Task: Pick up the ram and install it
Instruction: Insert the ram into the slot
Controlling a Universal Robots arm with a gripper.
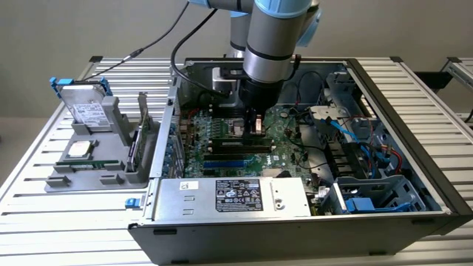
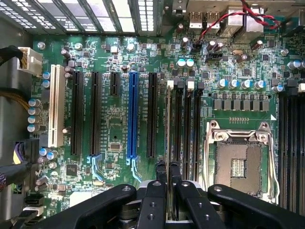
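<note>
Claw [image 2: 167,167] clenched on the ram [image 2: 167,119] by its top edge, so the stick hangs edge-on, lined up with the black memory slots [image 2: 186,124] directly below. Seated or not: can't tell. Empty CPU socket [image 2: 238,164] just beside.

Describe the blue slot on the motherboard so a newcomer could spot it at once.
Inside the open computer case, find the green motherboard and its row of long parallel slots. The blue slot lies between a short black slot and a long black one. It alone is bright blue; the rest are black, bar one white slot at the end.
</note>
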